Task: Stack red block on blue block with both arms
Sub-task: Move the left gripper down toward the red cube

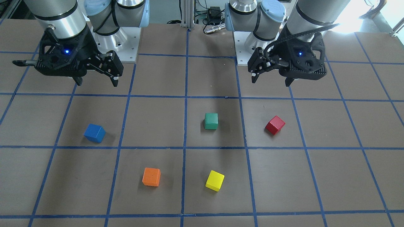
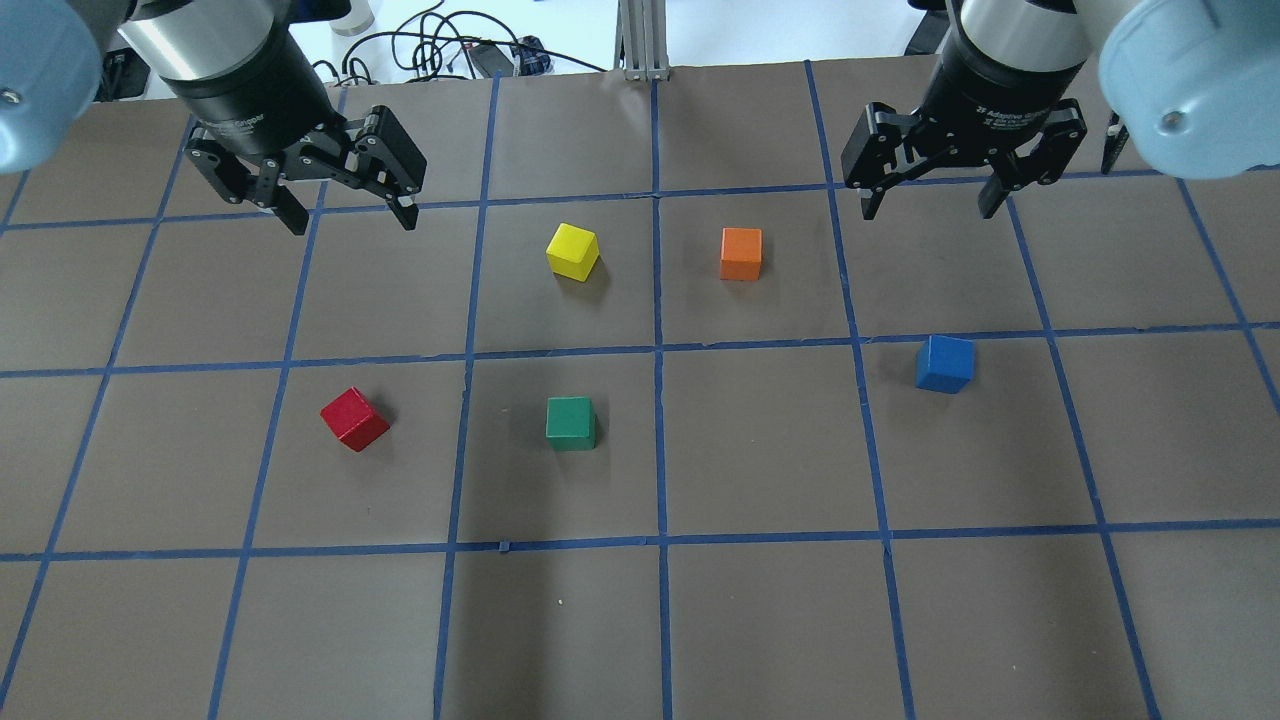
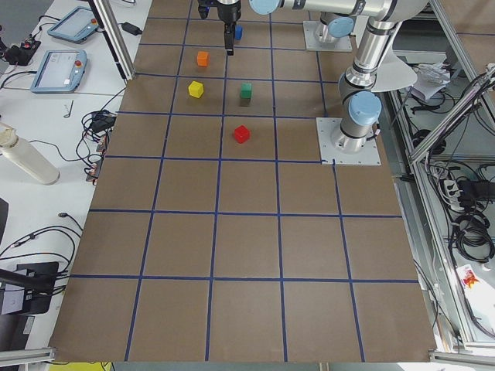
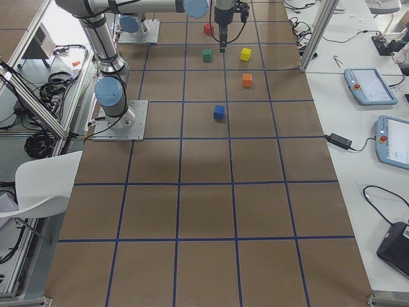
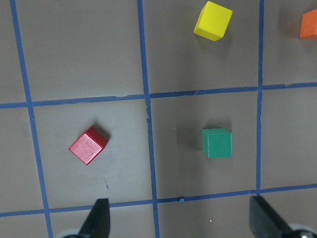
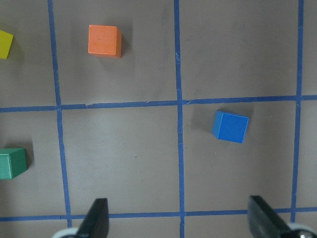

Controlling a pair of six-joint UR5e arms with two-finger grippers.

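Note:
The red block [image 2: 354, 419] lies alone on the brown table, on the left side of the overhead view; it also shows in the left wrist view [image 5: 88, 146] and the front view [image 1: 275, 125]. The blue block [image 2: 944, 363] lies on the right side and shows in the right wrist view [image 6: 230, 126] and the front view [image 1: 94, 133]. My left gripper [image 2: 350, 222] is open and empty, raised above the table beyond the red block. My right gripper [image 2: 929, 210] is open and empty, raised beyond the blue block.
A green block [image 2: 570, 422] lies between the red and blue blocks. A yellow block [image 2: 573, 251] and an orange block [image 2: 741, 253] lie farther out near the middle. Blue tape lines grid the table. The arm bases [image 1: 120, 47] stand at the robot's edge.

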